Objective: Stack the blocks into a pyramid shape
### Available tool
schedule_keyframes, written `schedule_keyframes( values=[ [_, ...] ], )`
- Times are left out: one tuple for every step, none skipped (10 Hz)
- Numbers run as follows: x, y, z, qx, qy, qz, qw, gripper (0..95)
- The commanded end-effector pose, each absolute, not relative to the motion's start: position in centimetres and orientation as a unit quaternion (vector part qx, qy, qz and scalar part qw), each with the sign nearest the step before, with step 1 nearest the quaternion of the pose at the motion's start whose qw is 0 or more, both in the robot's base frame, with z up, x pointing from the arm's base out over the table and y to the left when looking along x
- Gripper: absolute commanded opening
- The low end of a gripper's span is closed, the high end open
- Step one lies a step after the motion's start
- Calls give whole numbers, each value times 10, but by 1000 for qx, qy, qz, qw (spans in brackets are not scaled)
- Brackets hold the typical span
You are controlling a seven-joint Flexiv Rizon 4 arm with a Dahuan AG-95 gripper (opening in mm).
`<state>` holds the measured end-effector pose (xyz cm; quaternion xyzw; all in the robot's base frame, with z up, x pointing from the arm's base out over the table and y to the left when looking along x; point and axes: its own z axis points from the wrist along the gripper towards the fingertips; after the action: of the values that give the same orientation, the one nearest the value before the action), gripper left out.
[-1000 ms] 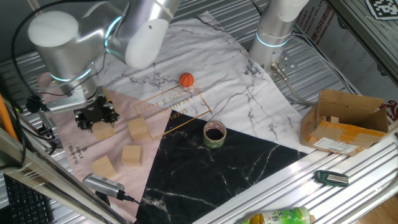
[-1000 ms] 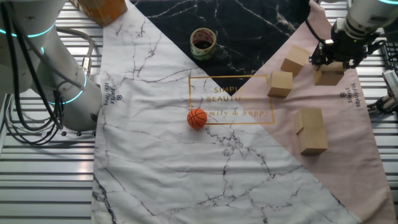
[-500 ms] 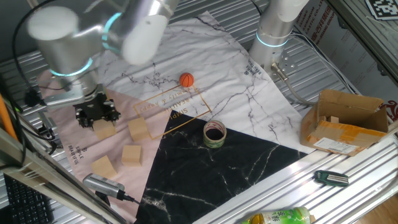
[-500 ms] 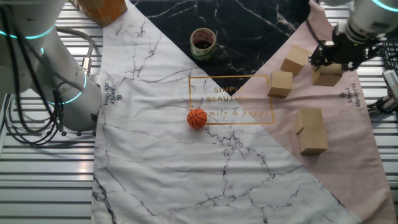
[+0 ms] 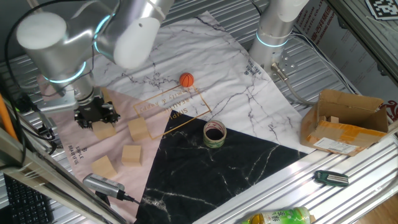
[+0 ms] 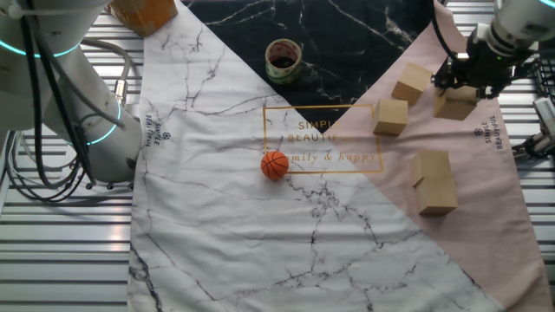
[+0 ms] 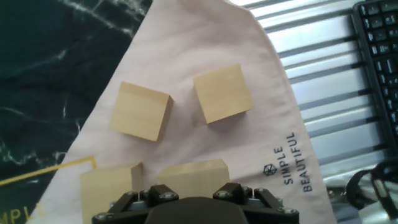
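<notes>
Blocks up close: from the hand view, the tool [image 7: 186, 205] sits right above one block [image 7: 193, 172], with another block [image 7: 106, 186] just beside it and two more, one [image 7: 141, 112] and the other [image 7: 222, 93], further out on the pink cloth [image 7: 205, 37].

Tool state: the fingers are about half open.

Tool position: low over the block [image 5: 104, 129] at the pink corner of the cloth, near the counter [image 5: 273, 180] edge; in the other fixed view the tool [image 6: 473, 80] is right on top of that block [image 6: 455, 104].

Other blocks: on the pink patch, three loose ones, [image 5: 138, 129], [image 5: 131, 155] and [image 5: 104, 167], near the tool; from the other side, two [image 6: 431, 165] [image 6: 438, 196] touch each other.

Arm pose: big silver arm [image 5: 93, 37] reaching down from above, wrist pointing at the cloth.

Containers: brown cardboard box [image 5: 345, 121] sits open well away on the far side of the counter, some cardboard bits inside, can't make out more.

Middle stuff: tape roll [image 5: 214, 134] on the black marble bit, small orange ball [image 5: 186, 79] on the white marble bit.
</notes>
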<state>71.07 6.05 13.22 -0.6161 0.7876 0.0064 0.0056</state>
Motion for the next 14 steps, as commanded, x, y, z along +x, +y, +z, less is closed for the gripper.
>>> schedule_keyframes(
  values=[
    [712, 60, 132, -642, 766, 15, 24, 0],
    [712, 60, 132, -647, 762, 16, 25, 0],
    [712, 60, 132, -652, 758, 14, 27, 0],
    [711, 61, 131, -660, 751, 12, 24, 0],
    [710, 61, 131, -660, 751, 12, 23, 0],
    [705, 62, 126, -656, 754, 9, 22, 0],
    [701, 61, 121, -654, 756, 5, 24, 0],
    [699, 60, 119, -656, 755, 4, 24, 0],
    [698, 58, 118, -660, 751, 3, 21, 0],
    [698, 58, 117, -661, 751, 2, 19, 0],
    [697, 56, 115, -660, 751, 2, 20, 0],
    [694, 53, 111, -664, 748, 3, 24, 0],
    [692, 49, 107, -667, 745, 4, 25, 0],
    [690, 47, 105, -670, 742, 3, 26, 0]
  ],
)
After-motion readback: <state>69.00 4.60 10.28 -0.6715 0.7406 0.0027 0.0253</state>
